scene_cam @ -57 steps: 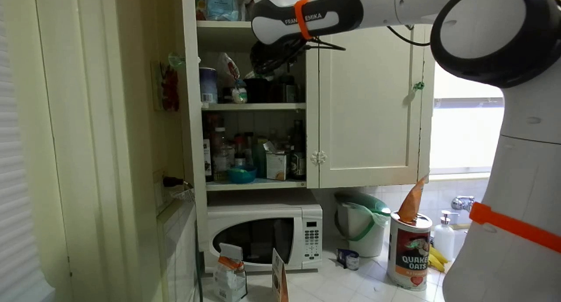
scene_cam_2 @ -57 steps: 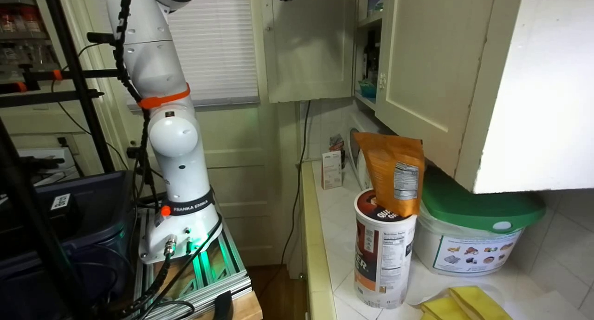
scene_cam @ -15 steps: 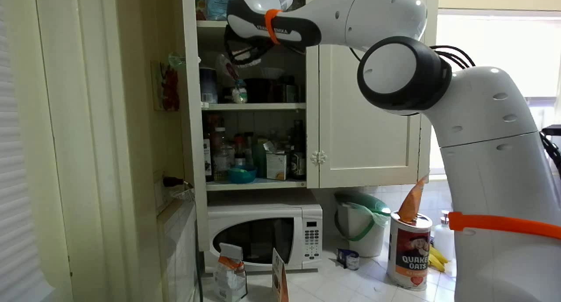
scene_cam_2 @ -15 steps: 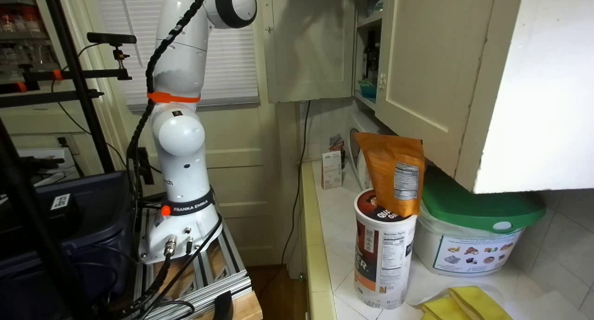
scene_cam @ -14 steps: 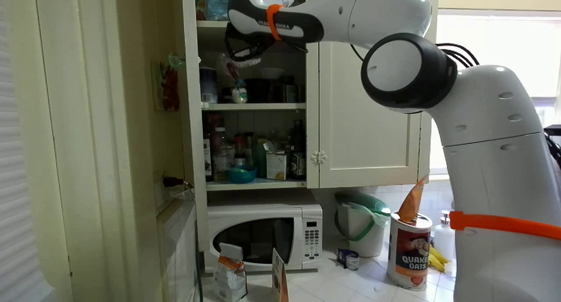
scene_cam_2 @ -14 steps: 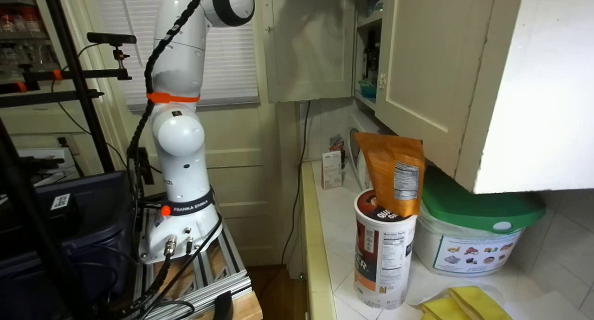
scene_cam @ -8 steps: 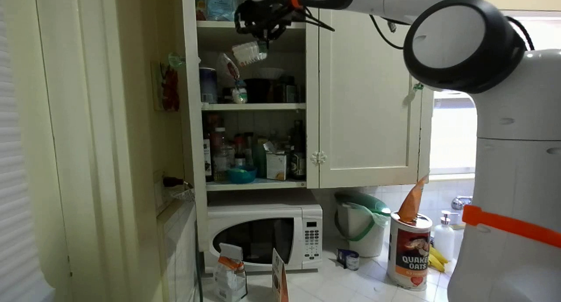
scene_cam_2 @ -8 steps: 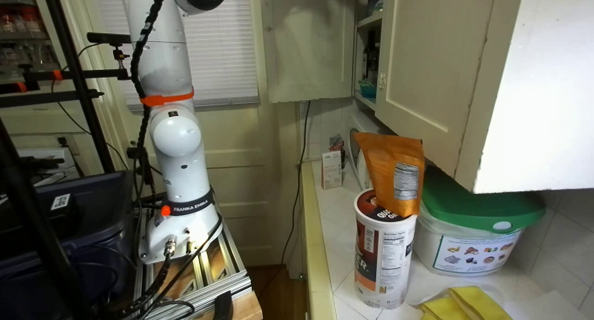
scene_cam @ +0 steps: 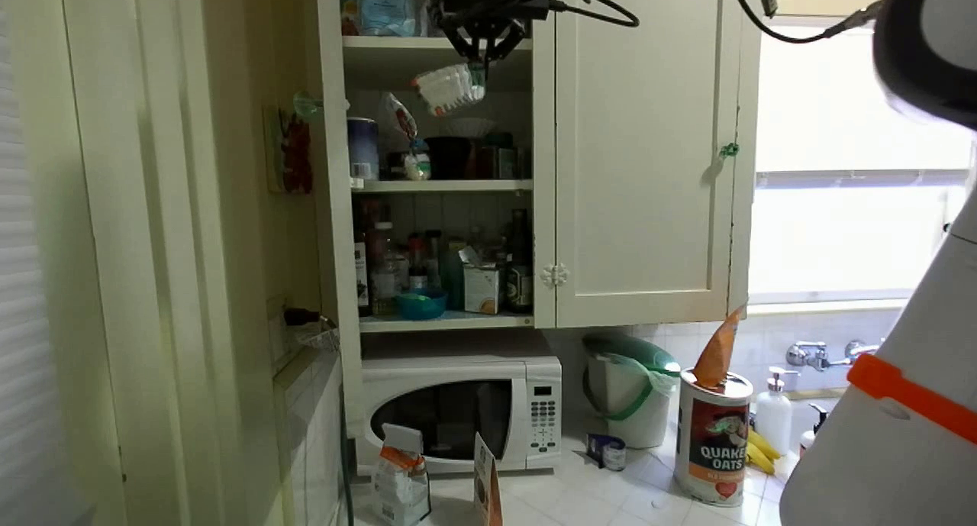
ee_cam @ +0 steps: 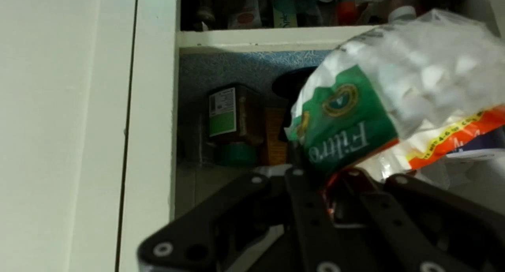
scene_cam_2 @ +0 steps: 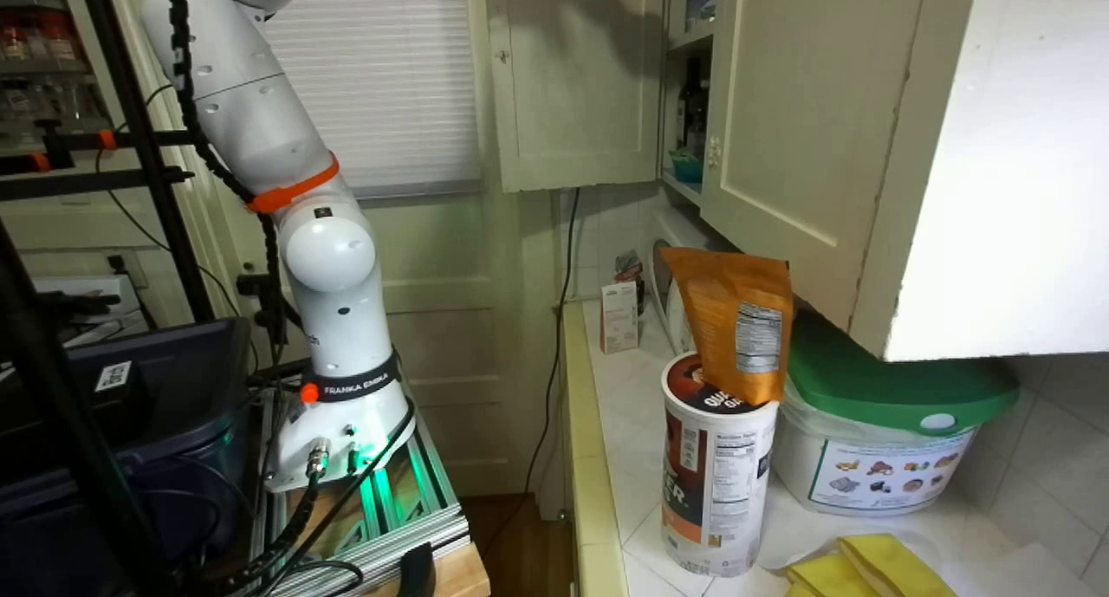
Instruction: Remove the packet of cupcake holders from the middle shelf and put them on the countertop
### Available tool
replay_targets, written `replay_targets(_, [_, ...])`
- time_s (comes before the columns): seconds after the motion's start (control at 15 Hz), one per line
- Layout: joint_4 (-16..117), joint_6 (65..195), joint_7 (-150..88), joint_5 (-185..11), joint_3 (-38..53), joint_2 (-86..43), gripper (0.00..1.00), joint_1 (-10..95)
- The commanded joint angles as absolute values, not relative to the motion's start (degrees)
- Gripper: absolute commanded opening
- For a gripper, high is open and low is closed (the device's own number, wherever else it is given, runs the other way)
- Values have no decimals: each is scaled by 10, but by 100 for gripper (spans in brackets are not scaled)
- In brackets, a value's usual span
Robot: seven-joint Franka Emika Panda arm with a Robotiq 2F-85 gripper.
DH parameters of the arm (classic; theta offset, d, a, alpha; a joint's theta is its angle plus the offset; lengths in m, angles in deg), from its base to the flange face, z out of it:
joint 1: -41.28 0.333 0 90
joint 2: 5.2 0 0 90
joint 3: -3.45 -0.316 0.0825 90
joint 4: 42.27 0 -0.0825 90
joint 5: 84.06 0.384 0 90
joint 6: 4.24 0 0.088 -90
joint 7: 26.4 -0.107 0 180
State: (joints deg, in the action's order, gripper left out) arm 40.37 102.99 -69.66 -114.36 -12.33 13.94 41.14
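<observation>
The gripper (scene_cam: 478,65) stands barely parted, pinching one end of the packet of cupcake holders (scene_cam: 449,90), which hangs tilted, higher than the middle shelf (scene_cam: 443,185) and well above the countertop (scene_cam: 565,499). A microwave (scene_cam: 527,377) sits toward the back edge; an oats canister (scene_cam_2: 715,493) topped by an orange pouch (scene_cam_2: 736,320) stands near the yellow front edge (scene_cam_2: 587,441), and a small box (scene_cam_2: 619,318) near the far corner. Only the wrist view shows the print on the packet's green label (ee_cam: 347,118), "Filtro".

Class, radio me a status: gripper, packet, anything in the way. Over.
Gripper shut on packet. Packet tilted, off the middle shelf, not yet on the countertop. White bag and upright box there may crowd the set-down.
</observation>
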Motion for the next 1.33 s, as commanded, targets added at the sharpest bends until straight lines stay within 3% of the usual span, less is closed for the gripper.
replay_targets(0.0, [547,1017,-745,-1143,-118,246,3,416])
replay_targets(0.6, [822,859,-991,-1098,-163,427,3,405])
replay_targets(0.67, [750,877,-946,-1122,-158,367,12,404])
replay_targets(1.27, [812,864,-981,-1112,-164,415,12,405])
